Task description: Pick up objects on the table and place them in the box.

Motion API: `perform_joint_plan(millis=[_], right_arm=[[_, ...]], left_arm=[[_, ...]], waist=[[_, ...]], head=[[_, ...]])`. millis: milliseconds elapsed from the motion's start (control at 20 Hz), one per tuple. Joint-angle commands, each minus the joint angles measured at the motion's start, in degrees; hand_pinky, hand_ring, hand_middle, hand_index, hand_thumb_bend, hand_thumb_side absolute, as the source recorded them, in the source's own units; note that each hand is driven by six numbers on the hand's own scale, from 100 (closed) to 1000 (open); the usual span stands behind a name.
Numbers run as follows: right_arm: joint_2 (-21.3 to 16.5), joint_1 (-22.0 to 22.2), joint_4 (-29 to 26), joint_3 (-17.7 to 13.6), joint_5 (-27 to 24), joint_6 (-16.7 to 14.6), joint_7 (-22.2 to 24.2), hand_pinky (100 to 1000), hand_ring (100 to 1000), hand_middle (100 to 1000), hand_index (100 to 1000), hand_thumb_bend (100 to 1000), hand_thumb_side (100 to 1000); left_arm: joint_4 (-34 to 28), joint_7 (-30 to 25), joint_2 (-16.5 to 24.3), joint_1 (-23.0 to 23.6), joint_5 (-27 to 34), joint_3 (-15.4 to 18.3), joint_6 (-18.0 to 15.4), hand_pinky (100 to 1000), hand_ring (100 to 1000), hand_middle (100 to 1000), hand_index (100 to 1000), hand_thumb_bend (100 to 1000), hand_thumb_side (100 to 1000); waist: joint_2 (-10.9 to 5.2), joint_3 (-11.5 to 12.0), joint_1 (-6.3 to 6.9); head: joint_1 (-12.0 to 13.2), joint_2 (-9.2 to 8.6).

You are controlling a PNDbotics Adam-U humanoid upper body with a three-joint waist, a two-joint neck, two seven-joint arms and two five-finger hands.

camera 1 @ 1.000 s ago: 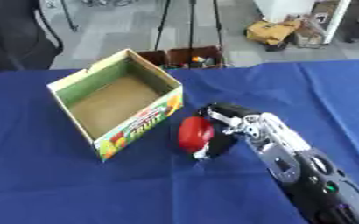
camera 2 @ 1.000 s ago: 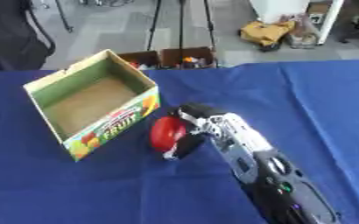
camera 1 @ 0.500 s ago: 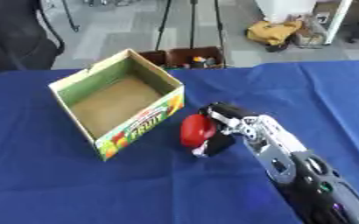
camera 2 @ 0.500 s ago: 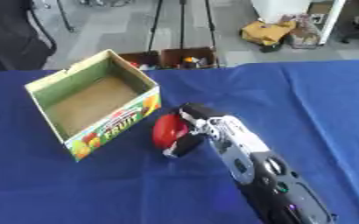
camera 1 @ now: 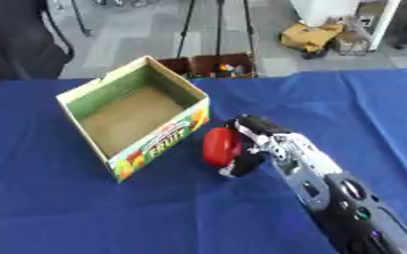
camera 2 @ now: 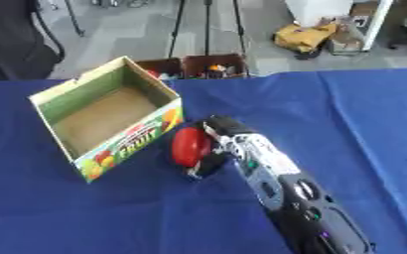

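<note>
A table (camera 1: 85,218) is lying under a blue cloth. An open cardboard box (camera 1: 137,114) is sitting on it, a red object (camera 1: 219,146) just beside

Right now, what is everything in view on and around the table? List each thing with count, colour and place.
box: one, open cardboard with green inner walls and a fruit print outside, nothing visible inside, on the table's left half.
red object: one, red and rounded, beside the box's right corner, outside it.
table: one, covered in blue cloth, fills the foreground.
floor clutter: brown crates and tripod legs behind the far edge, a yellow bag further back.
right hand: one, black and silver, coming in from the lower right, fingers curled round the red object.
left hand: not in view.
</note>
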Motion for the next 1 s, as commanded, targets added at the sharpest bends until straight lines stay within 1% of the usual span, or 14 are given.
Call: perform_joint_plan(millis=[50,200,500,750,1000], right_arm=[[-0.5,-0.5,0.4,0.1,0.8,0.1,-0.8,415,520,592,701,490,233],[-0.5,-0.5,0.2,0.1,0.7,0.3,-1.7,406,512,573,686,477,205],[-0.8,-0.6,-1.5,0.0,0.1,0.7,-3.6,396,498,551,667,465,206],[-1.4,-0.7,-3.9,-0.3,-1.7,1.4,-4.2,387,487,531,654,377,193],[-2.2,-0.9,-7.1,-0.7,-3.6,2.3,-4.3,383,481,519,647,330,167]], left_arm=[[-0.8,0.1,0.7,-0.8,0.1,0.3,0.1,717,853,849,883,100,1000],[-0.8,0.1,0.7,-0.8,0.1,0.2,0.1,718,855,849,884,100,1000],[-0.8,0.0,0.7,-0.8,0.1,0.2,0.2,718,855,850,884,100,1000],[-0.8,0.0,0.8,-0.8,0.1,0.3,0.2,719,858,851,884,100,1000],[-0.8,0.0,0.9,-0.7,0.1,0.3,0.2,719,857,851,884,100,1000]], waist=[[-0.29,0.0,-0.77],[-0.32,-0.1,-0.8],[-0.38,-0.3,-0.87],[-0.47,-0.5,-0.9],[-0.53,-0.6,-0.88]], head=[[-0.1,-0.71],[0.0,-0.77],[0.2,-0.81],[0.5,-0.7],[0.7,-0.51]])
